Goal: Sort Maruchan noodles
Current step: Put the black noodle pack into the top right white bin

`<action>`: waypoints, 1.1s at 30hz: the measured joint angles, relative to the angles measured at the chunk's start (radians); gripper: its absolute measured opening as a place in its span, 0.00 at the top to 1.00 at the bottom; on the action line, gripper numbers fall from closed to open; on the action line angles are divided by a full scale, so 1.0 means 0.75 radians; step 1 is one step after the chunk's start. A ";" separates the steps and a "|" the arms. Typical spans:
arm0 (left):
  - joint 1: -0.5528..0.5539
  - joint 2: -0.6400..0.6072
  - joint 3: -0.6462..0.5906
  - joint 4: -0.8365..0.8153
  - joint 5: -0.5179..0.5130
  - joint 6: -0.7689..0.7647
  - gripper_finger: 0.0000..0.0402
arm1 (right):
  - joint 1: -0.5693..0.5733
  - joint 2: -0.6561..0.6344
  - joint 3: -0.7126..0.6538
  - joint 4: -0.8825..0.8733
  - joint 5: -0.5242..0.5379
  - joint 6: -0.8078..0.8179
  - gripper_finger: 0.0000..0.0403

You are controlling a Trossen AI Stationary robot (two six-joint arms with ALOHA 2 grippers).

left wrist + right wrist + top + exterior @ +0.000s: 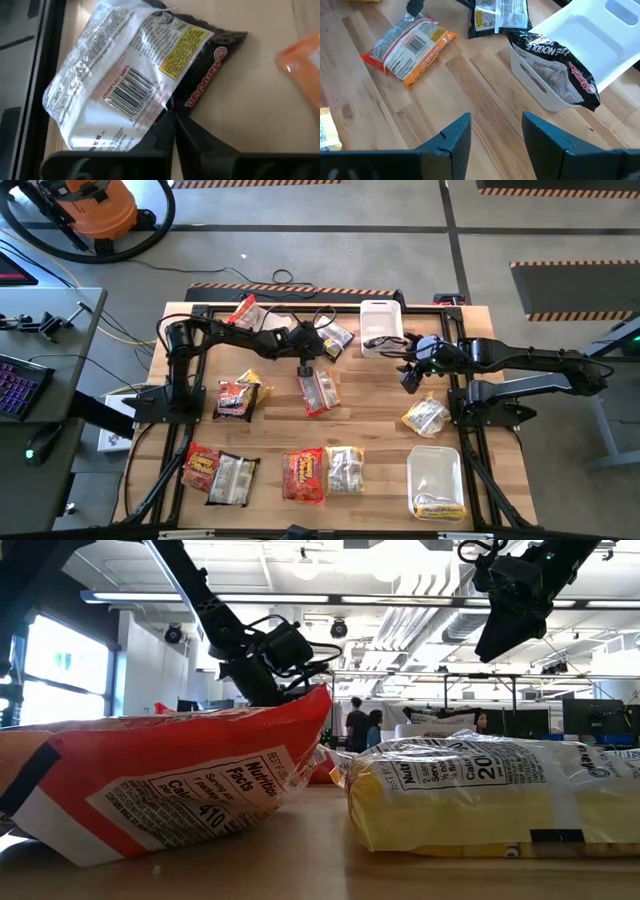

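Observation:
A dark brown-silver Maruchan noodle packet lies barcode side up near the table's far edge, next to the black frame rail. My left gripper reaches it from the left and is shut on its edge. My right gripper hangs open above the table, near the far white bin, with nothing between its fingers. A second dark packet is draped over that bin's rim. My left gripper pinches the packet's near long edge, where the silver back meets the dark front, between its two fingertips. The fingers slant down at it from the table's left. The packet lies flat on the wood.
An orange packet lies just nearside of the held one. More packets sit at the far left, centre left and along the near edge. A yellow packet lies right. A second white bin stands near right.

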 joint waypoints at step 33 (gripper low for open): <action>0.196 -0.127 -0.001 -0.237 0.154 0.124 0.62 | 0.000 0.000 0.000 0.000 0.002 -0.026 0.61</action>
